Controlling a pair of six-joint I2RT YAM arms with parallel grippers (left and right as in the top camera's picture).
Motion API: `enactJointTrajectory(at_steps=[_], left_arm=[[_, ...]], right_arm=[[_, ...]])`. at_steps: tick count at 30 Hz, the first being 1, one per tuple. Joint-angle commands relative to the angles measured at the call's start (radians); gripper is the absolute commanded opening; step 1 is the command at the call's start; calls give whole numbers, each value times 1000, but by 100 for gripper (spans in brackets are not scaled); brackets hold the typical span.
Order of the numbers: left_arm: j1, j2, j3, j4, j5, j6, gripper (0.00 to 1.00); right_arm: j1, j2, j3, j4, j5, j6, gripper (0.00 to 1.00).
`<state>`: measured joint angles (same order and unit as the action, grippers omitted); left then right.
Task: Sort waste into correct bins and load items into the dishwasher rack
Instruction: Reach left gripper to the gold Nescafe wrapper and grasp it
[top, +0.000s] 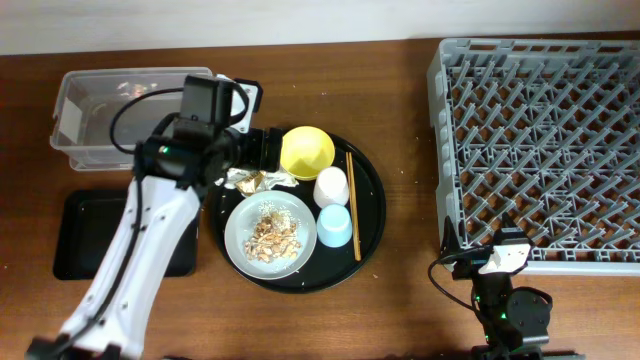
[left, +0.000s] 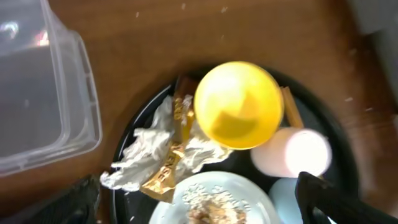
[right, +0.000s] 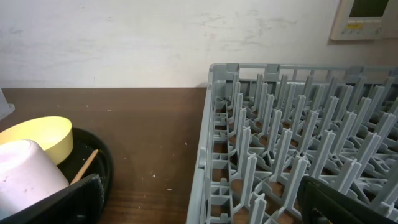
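Chopsticks (top: 352, 205) lie on the right side of the round tray (top: 374, 235), long axis running from near edge to far edge. They lie so close together that I cannot separate the two.

On that tray sit one yellow bowl (top: 307, 152) mouth up, two cups, white (top: 331, 186) and blue (top: 334, 226), and one plate (top: 236, 232) bearing one heap of scraps (top: 272, 236). The wrappers (left: 146, 155), crumpled white paper and a gold strip, lie left of the bowl.

One tub (top: 70, 130) stands at the far-left corner and one flat tray (top: 85, 235) by the left edge. One rack (top: 540, 150) fills the far-right corner.

The left gripper (left: 196, 186) hangs over the wrappers, jaws spread wide. The right gripper (right: 205, 208) sits near the rack's near-left corner, jaws spread too.
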<state>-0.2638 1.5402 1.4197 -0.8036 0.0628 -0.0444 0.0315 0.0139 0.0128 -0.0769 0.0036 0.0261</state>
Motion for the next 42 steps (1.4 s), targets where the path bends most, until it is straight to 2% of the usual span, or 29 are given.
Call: enactJointTrajectory(at_steps=[1,2,5,10,15,24,29,42], left_arm=[[-7,111,17,-1,-68,19,91],[-9,144,17,-1,-83,15,68],[-10,220,17,-10,-130,11,66],[-41,348,16,-13,-168,11,55],[-41,422,16,2,-244,12,55],[-41,442,15,5,-243,12,55],[-41,442,2,33,-243,12,39],[-41,442,-47,74,-243,13,40]], right_arm=[[-6,-8,-7,-5,9,4,98],[-6,-8,-7,-5,9,4,98],[-6,-8,-7,-5,9,4,98],[-6,-8,-7,-5,9,4,98],[-6,-8,-7,-5,9,4,98],[-6,-8,-7,-5,9,4,98],[-6,-8,-7,-5,9,4,98],[-6,-8,-7,-5,9,4,98]])
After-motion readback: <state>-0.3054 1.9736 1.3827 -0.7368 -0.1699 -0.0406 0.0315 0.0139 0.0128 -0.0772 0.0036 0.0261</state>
